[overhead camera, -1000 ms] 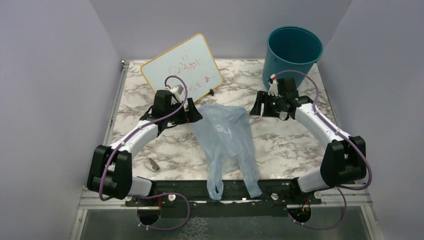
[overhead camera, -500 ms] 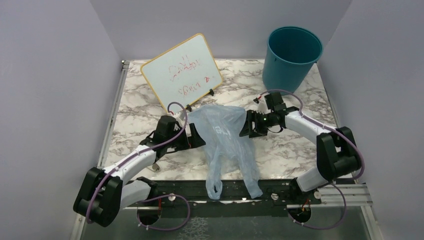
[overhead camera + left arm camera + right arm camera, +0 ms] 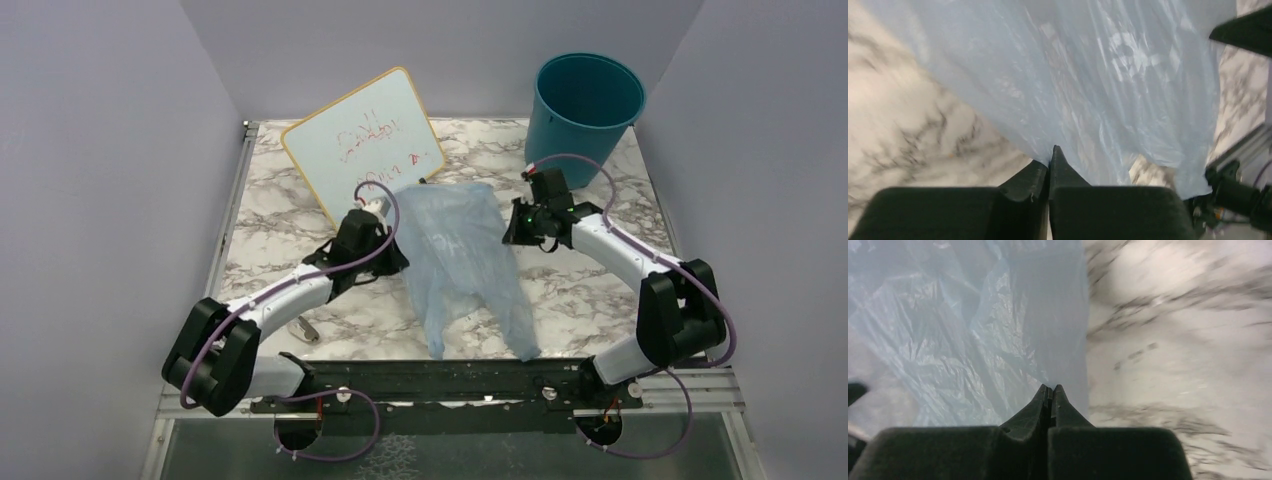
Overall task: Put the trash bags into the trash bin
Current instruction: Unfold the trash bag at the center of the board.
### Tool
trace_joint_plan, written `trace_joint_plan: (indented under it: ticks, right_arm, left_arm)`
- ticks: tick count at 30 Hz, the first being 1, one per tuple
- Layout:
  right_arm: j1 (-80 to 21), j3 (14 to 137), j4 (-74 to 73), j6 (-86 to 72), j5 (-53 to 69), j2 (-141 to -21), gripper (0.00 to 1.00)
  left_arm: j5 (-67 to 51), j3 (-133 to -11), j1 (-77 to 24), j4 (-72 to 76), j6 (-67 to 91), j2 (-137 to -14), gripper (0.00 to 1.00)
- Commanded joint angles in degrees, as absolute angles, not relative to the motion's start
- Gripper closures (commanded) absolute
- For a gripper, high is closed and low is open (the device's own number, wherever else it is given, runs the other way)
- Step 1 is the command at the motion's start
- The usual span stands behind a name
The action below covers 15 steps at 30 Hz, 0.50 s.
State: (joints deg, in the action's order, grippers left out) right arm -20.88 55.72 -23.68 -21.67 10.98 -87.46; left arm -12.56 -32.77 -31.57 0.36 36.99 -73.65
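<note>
**Trash bag** (image 3: 462,250): pale-blue film, held spread between both arms, nearer and left of the trash bin (image 3: 583,110), apart from it.
**Left gripper** (image 3: 1049,159): jaws clenched on the bag's left edge.
**Right gripper** (image 3: 1051,392): jaws clenched on its right edge.
**Step (judged):** grasp made, carry pending. Next, release both edges over the table.
**Room:** bare marble table (image 3: 590,290) lies before the bin. A whiteboard (image 3: 350,145) stands well left of it. The bin is at the far table edge.
</note>
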Motion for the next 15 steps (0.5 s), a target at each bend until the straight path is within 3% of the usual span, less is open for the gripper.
trace_joint_plan:
  ticks: [1,5,7,8,10,12,15]
  right_arm:
    - [-15.3,59.7,-20.1,-23.0,-2.5,-86.6,1.00]
    - [-14.4,65.2,-24.4,-21.8,-0.3,-90.6,0.92]
    - [-14.3,66.2,-26.4,-21.0,0.9,-91.0,0.83]
    - [-14.3,66.0,-26.8,-20.3,1.7,-90.2,0.77]
    - [-14.3,64.1,-26.9,-19.8,1.9,-87.5,0.56]
    - [-14.3,62.0,-25.6,-19.1,2.7,-83.5,0.42]
    - [-14.3,58.9,-21.4,-17.1,9.0,-77.9,0.36]
  left_arm:
    - [-3.1,-43.0,-26.4,-2.6,27.7,-76.4,1.00]
    - [-10.3,-51.1,-21.0,-5.9,23.5,-84.0,0.94]
    - [-10.8,-52.4,-20.7,-7.8,21.7,-85.6,0.63]
    - [-12.5,-52.3,-20.6,-8.6,21.0,-85.9,0.53]
    - [-14.2,-49.9,-20.6,-8.5,21.5,-84.5,0.40]
    - [-13.6,-46.6,-20.6,-8.1,22.7,-82.0,0.29]
    - [-13.7,-42.2,-20.6,-8.4,24.4,-76.8,0.20]
